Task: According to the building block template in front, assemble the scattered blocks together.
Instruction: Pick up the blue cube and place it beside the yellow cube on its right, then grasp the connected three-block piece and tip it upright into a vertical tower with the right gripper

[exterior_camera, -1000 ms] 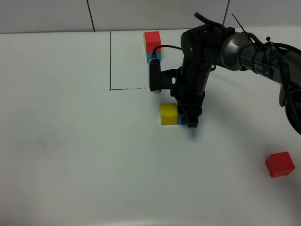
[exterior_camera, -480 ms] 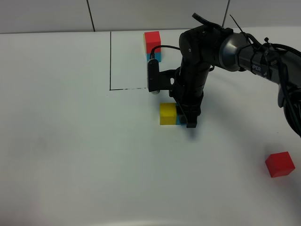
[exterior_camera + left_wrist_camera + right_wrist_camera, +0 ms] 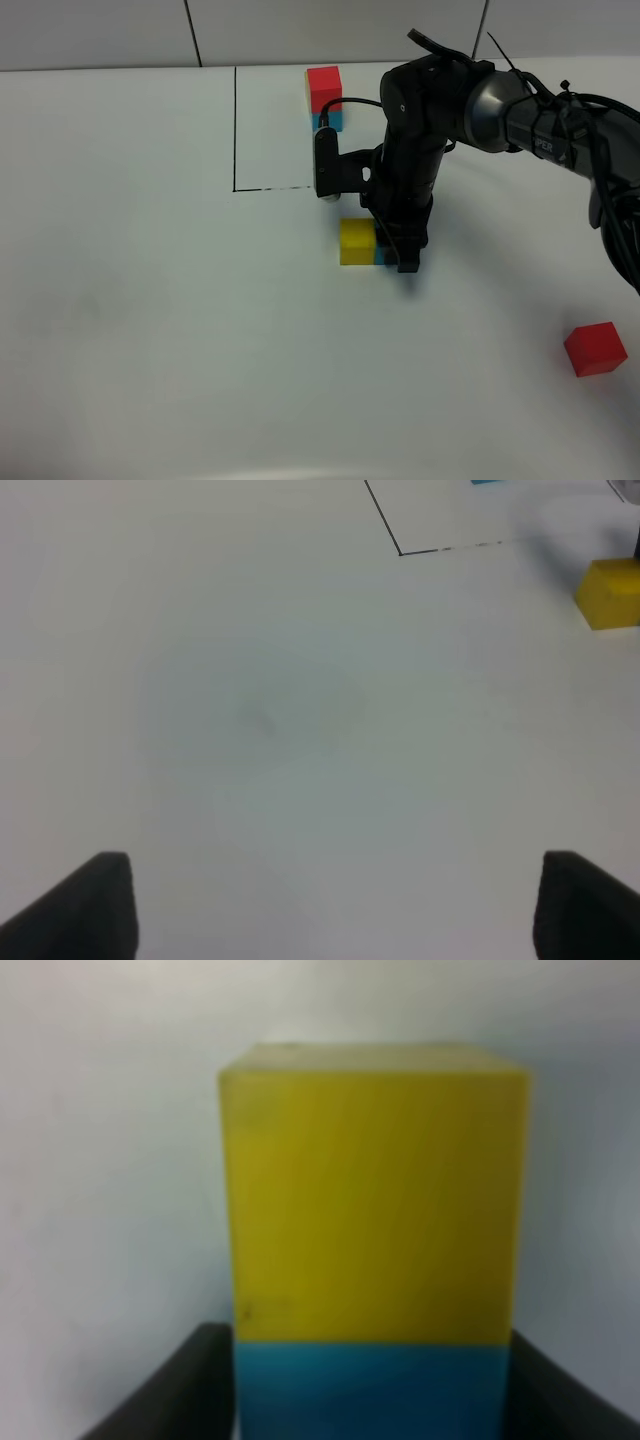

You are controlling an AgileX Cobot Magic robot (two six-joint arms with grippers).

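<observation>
The template (image 3: 324, 98), a red block on a blue one, stands at the back of the table. A yellow block (image 3: 357, 242) lies mid-table with a blue block (image 3: 383, 254) touching its right side. My right gripper (image 3: 397, 256) is down on the table around the blue block. In the right wrist view the fingers (image 3: 200, 1385) sit against both sides of the blue block (image 3: 375, 1390), with the yellow block (image 3: 375, 1190) pressed against its far face. A loose red block (image 3: 595, 349) lies at the front right. My left gripper (image 3: 325, 910) is open and empty; the yellow block (image 3: 610, 593) shows far off.
A black outlined rectangle (image 3: 235, 130) is drawn on the white table at the back centre, with the template inside it near the back. The right arm's cable and wrist camera (image 3: 327, 165) hang over the rectangle's front right corner.
The right arm has shifted very slightly to the left. The yellow and blue blocks stay almost where they were, and the gripper's hold looks unchanged.
</observation>
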